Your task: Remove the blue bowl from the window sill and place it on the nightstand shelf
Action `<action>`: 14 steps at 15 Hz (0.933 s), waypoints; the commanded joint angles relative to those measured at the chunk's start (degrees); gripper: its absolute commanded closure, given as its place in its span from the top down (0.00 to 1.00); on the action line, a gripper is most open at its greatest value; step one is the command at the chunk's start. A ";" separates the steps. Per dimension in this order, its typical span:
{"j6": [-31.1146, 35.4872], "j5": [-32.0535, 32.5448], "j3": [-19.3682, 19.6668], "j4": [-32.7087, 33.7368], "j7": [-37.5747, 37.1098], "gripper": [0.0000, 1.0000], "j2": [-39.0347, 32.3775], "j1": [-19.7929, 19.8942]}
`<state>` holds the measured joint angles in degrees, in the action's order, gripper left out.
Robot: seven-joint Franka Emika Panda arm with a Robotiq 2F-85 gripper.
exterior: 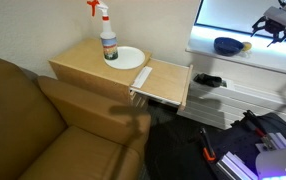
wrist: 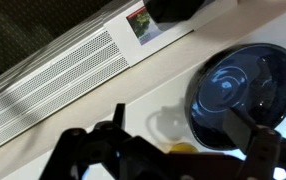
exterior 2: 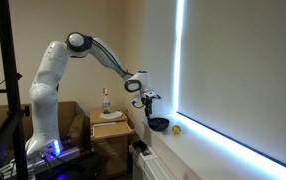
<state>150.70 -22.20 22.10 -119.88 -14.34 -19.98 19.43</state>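
Two spread fingers (wrist: 116, 122) hover off to the side of the blue bowl (wrist: 245, 82); a shallow rim pinch could tip it off the window sill (exterior: 263, 56).

End effector (exterior 2: 147, 102) hangs off to side of blue bowl (exterior 2: 158, 124), which sits on window sill (exterior 2: 219, 153).

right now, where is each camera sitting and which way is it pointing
An exterior view: up high, looking down over the sofa, nightstand shelf and window sill; the pincer shows, top right, and the arm's base, bottom right.
An exterior view: across the room, looking along the window; the whole arm reaches toward the blue bowl.
Wrist view: looks down at the window sill; open pincer fingers show at the bottom.
Shared: all three show the blue bowl on the window sill.
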 commanded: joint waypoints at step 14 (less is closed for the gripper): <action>-5.41 3.08 -2.12 15.90 -27.23 1.00 -17.33 -1.82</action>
<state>145.44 -19.71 20.52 -104.19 -41.31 -37.38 17.02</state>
